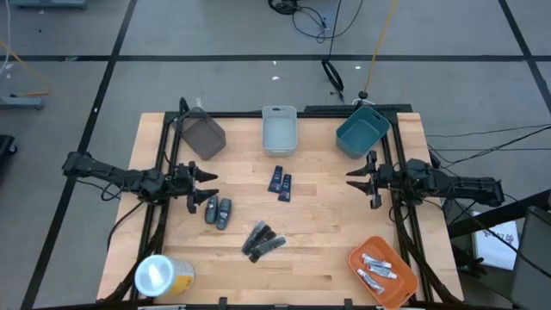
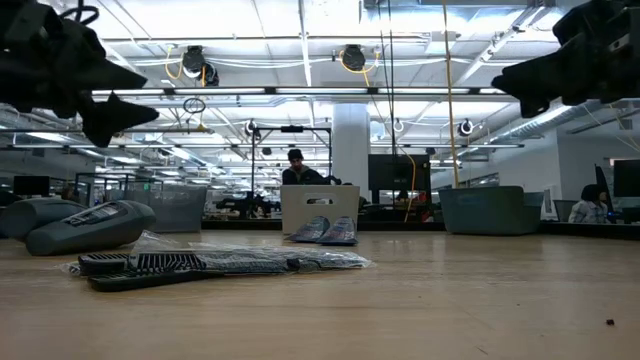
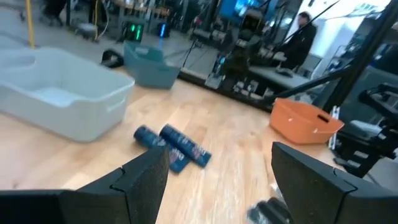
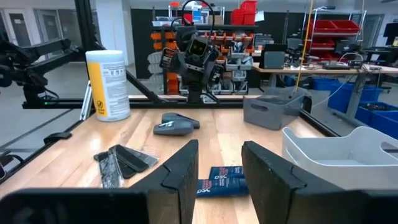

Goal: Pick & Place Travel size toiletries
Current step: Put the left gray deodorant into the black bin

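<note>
Two dark blue packets (image 1: 280,182) lie side by side at mid-table, below the light grey bin (image 1: 279,131). Two dark grey oval pieces (image 1: 218,211) and a bundle of black sticks (image 1: 263,241) lie left of centre, toward the near edge. Silvery-white tubes (image 1: 377,269) lie in the orange bin (image 1: 405,288) at the near right. My left gripper (image 1: 211,188) hovers open at the table's left side, just beyond the oval pieces, pointing level. My right gripper (image 1: 351,178) hovers open at the right side, also pointing level toward the centre. Neither holds anything.
A dark grey bin (image 1: 202,136) and a teal bin (image 1: 362,133) stand along the far edge beside the light grey one. A yellow roll with a white top (image 1: 162,275) stands at the near left corner. Bare wood lies between the packets and the right gripper.
</note>
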You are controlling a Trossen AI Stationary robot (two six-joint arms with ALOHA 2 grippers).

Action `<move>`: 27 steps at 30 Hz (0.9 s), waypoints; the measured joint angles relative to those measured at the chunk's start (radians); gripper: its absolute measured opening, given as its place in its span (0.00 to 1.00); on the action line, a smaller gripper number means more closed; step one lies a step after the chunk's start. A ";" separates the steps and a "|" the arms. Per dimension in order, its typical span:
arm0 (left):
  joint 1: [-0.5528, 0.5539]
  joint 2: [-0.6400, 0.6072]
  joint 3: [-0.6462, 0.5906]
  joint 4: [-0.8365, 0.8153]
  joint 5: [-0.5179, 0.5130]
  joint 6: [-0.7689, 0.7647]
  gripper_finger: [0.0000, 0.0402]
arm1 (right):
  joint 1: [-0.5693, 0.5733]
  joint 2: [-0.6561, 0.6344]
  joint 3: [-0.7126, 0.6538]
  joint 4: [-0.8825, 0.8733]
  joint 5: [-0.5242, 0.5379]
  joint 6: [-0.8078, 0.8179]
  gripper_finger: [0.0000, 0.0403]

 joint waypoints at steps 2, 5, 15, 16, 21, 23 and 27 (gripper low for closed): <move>0.000 0.052 0.035 -0.034 -0.001 -0.032 0.70 | 0.000 -0.012 0.000 -0.011 0.004 0.001 0.28; 0.000 0.150 0.138 -0.175 -0.011 -0.090 0.70 | 0.000 -0.015 0.000 -0.014 0.025 0.009 0.28; 0.000 0.621 0.636 -0.883 0.094 -0.429 0.70 | 0.000 -0.015 0.000 -0.087 0.082 -0.013 0.28; 0.000 0.665 0.667 -0.915 0.121 -0.452 0.70 | 0.000 -0.015 0.000 -0.092 0.083 -0.014 0.28; -0.006 0.842 0.752 -0.973 0.234 -0.598 0.70 | 0.000 -0.015 0.000 -0.062 0.084 -0.058 0.28; -0.013 0.902 0.758 -1.009 0.275 -0.662 0.70 | 0.000 -0.016 0.001 -0.056 0.084 -0.068 0.28; -0.023 1.016 0.758 -1.117 0.366 -0.824 0.70 | 0.000 -0.015 0.001 -0.078 0.084 -0.068 0.28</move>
